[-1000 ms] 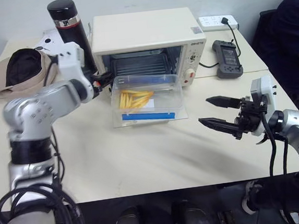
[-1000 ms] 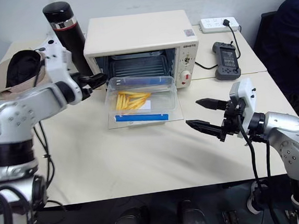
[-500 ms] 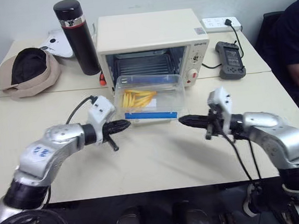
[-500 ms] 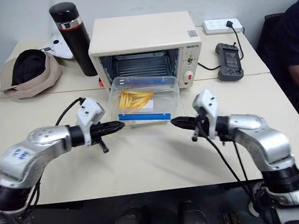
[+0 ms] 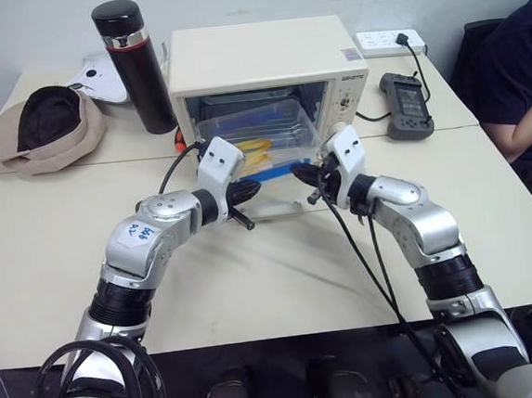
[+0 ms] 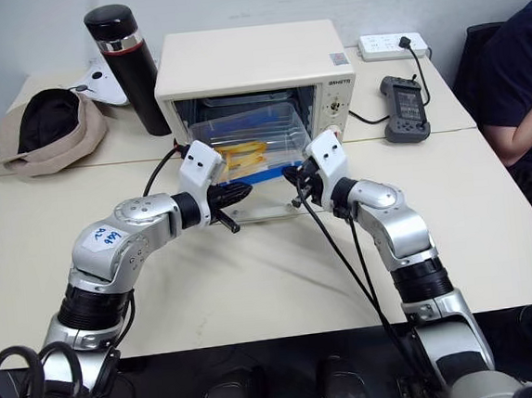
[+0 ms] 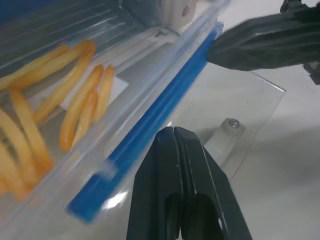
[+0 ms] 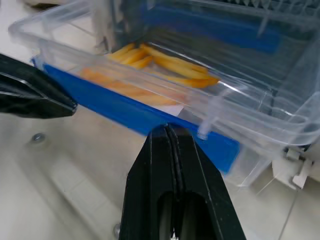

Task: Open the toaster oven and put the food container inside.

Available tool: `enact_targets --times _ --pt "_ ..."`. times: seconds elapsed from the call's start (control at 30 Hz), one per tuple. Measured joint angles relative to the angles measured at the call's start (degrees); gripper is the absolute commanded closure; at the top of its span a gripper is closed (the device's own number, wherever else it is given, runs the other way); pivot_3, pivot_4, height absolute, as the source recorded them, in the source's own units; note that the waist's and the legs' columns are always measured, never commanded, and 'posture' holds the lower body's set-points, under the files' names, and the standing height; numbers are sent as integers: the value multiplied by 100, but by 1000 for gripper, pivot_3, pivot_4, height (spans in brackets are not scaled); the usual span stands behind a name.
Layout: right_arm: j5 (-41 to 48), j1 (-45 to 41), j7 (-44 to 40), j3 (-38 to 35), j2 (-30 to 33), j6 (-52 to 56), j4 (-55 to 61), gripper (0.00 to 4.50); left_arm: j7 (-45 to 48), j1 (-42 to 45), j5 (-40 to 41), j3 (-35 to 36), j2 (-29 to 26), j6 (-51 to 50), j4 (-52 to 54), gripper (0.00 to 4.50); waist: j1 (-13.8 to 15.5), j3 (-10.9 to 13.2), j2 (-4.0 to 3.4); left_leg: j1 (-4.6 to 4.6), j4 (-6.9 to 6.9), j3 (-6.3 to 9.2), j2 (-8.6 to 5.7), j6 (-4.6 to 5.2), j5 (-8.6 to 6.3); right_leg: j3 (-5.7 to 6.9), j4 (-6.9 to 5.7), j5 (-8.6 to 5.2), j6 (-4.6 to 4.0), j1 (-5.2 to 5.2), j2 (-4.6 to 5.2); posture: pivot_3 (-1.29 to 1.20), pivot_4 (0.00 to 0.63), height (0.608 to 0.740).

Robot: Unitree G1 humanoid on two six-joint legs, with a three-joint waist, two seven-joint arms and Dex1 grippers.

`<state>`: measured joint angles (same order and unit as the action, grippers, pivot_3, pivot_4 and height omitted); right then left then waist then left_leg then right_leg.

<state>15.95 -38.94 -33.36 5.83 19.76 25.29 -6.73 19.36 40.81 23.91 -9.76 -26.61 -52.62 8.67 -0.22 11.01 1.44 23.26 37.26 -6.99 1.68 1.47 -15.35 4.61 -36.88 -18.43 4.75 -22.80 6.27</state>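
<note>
Toaster oven (image 5: 264, 64) door already lowered. Food container (image 6: 247, 145) seen partway into opening, just ahead of both claws. Left gripper (image 7: 175, 137) and right gripper (image 8: 167, 135) pinched together, empty, tips at blue clip edge. Remaining, by judgement: container pushed fully in.

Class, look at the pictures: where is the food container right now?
The food container sits partly inside the toaster oven's open front, over its lowered glass door, with the shut left gripper and right gripper at its near blue edge.
</note>
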Motion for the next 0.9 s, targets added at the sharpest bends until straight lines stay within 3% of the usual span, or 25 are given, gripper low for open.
enact_targets --times 0.23,0.5,0.9 --pt "-30 -34 -13 -21 -88 -137 -188 4500 -94 1 -305 152 74 88 -197 4482 -22 0 0 0 -7 -3 1 -1 0 1 2 0 0 0 -3 0 150 740" --pt "-181 -476 -2 -17 -442 -435 -741 4500 -269 551 -775 576 429 946 -1608 4482 -23 0 0 1 -10 -2 0 -4 3 4 2 0 0 -2 -3 0 150 740" --pt "-665 -1607 673 -250 -1086 -1817 -3002 4500 -230 1292 -1233 795 916 2270 -3426 4482 -79 0 0 3 -9 -4 0 -4 4 10 0 0 0 -2 -2 0 150 740"
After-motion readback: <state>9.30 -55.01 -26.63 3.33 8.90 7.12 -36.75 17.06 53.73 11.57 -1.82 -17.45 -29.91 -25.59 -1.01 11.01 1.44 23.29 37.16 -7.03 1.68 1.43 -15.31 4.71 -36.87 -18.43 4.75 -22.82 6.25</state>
